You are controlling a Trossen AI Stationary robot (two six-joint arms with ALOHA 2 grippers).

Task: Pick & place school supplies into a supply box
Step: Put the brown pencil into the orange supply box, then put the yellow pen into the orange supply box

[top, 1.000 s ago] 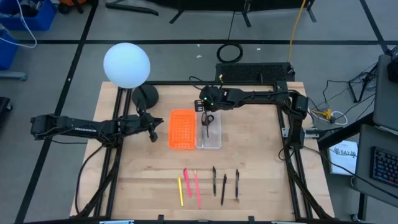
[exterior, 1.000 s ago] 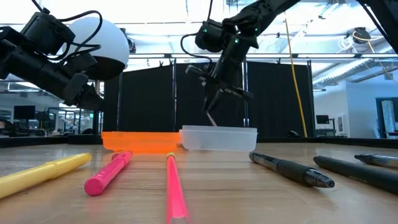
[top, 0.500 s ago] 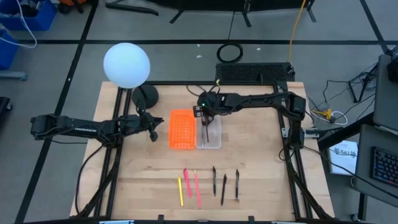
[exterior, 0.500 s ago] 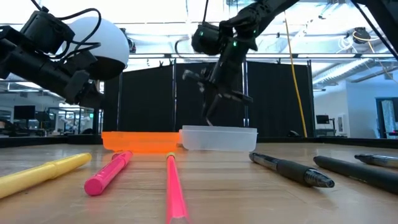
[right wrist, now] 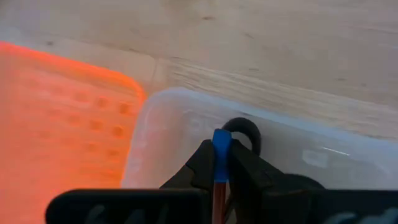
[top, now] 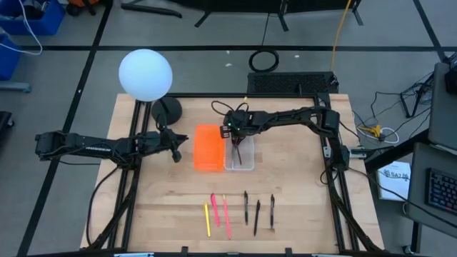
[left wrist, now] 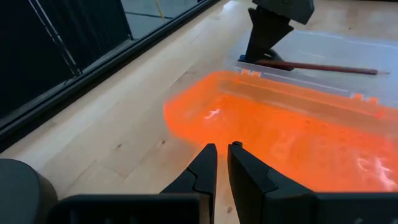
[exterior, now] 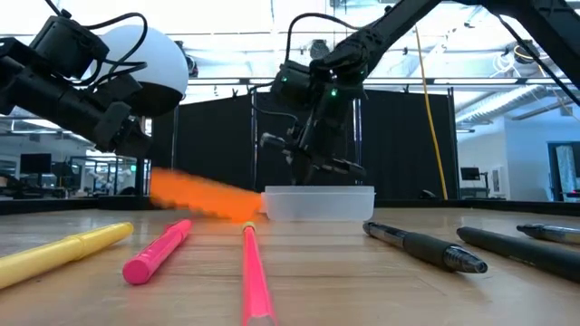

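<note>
The clear supply box (top: 241, 155) stands right of an orange perforated tray (top: 208, 148). Black-handled scissors (right wrist: 244, 132) lie in the box. My right gripper (top: 235, 135) reaches down into the box's far end, shut on a reddish pencil (left wrist: 323, 66). In the low view the orange tray (exterior: 201, 196) shows smeared and tilted, its left end up. One yellow pen (top: 207, 220), two pink ones (top: 226, 216) and three dark ones (top: 257, 217) lie near the table's near edge. My left gripper (top: 176, 153) hangs slightly open, left of the orange tray. My right gripper pinches the pencil between its two fingers at its blue-capped end (right wrist: 219, 144). The fingers (left wrist: 264, 43) come from above, pointing down into the box's far end. The pencil lies low and nearly level along the box, its pointed end (left wrist: 373, 72) away from the fingers.
A white globe lamp (top: 146, 73) on a black base (top: 168, 111) stands at the far left corner. The black frame rails (top: 335, 178) run along the table's sides. Bare wood lies between the trays and the row of pens.
My right gripper has moved toward the near edge and down, lowering the hanging pencil into the clear box until it lies nearly level. The orange tray, flat on the table before, now shows blurred and tipped, with its left end raised.
</note>
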